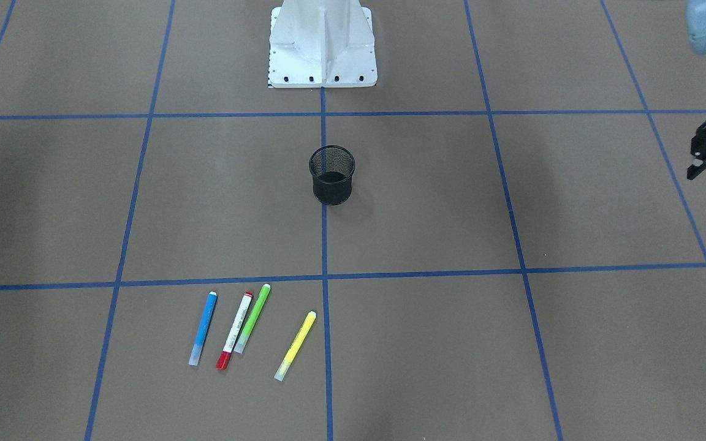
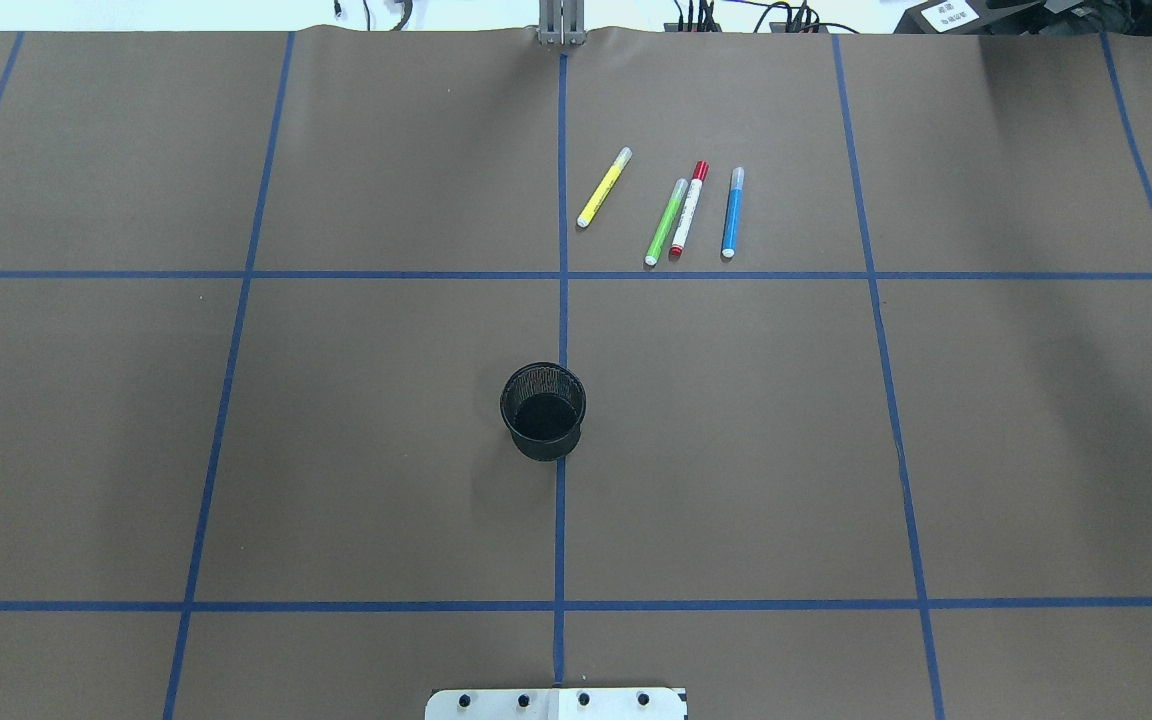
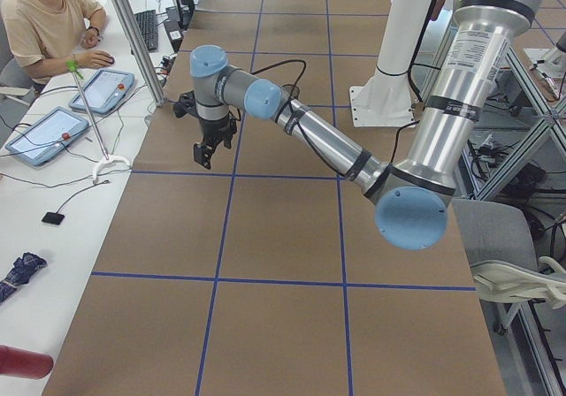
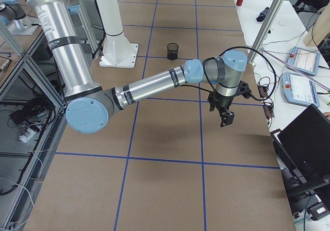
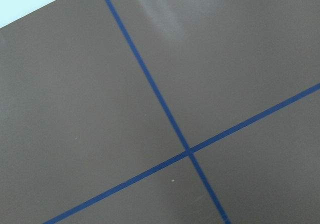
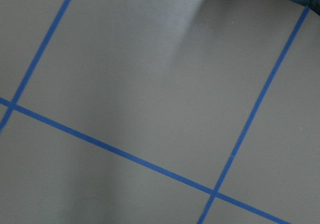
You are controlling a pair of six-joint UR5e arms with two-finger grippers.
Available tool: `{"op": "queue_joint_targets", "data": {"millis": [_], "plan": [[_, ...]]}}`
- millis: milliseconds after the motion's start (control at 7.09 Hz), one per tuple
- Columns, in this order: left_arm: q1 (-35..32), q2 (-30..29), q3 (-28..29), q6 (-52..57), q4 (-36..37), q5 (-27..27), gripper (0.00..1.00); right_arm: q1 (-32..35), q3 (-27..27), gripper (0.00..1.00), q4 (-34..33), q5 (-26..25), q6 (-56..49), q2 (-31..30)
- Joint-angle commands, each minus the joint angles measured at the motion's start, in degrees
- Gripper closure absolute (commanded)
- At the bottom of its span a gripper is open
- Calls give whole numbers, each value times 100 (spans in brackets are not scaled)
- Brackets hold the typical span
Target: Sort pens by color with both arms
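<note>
A: Pens?
B: All four lie flat on the surface (image 1: pixel 512 202), in one square on the operators' side, on the robot's right of the centre line. Blue pen (image 1: pixel 203 329) is farthest out, then the red-capped pen (image 1: pixel 234 331), green pen (image 1: pixel 252 318) and yellow pen (image 1: pixel 295 346). They are roughly parallel and all slanted the same way.
A: Touching?
B: Red-capped and green sit tight together, and I cannot tell whether they touch. Blue is just beside that pair. Yellow lies apart, near the centre tape line (image 1: pixel 325 245).
A: Cup?
B: The black mesh pen cup (image 1: pixel 332 176) is upright on the centre tape line, between the white pedestal (image 1: pixel 322 49) and the pens, well apart from both.
A: Left pincer?
B: The left arm (image 3: pixel 318 140) stretches out over its end of the surface. The left pincer (image 3: pixel 204 155) points down above the brown cover, well away from the pens. No pen is in it. It is cut off at the edge of the front view, but its jaws are wide open.
A: Right pincer?
B: The right arm (image 4: pixel 149 86) reaches out over the other end, and the right pincer (image 4: pixel 225 118) hangs above the surface. It shows only in the side view, and its jaws are wide open.
A: Wrist cams?
B: Mostly brown cover and crossing blue tape.
A: Anyone around?
B: A person (image 3: pixel 40 25) sits at the side table.
</note>
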Motion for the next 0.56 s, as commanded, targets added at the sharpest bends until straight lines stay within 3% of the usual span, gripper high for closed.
{"op": "queue_joint_targets", "data": {"millis": [0,141,423], "plan": [[-704,636,318,661,-29,-274,1,281,-32,1,649,3,55,-696],[-1089,1004,362,645,-38,-282,0,430,-101,1,660,38,413,-821],[-1180,1481,537,610,-82,-291,0,458,-111,1,1061,65,566,-1242]]}}
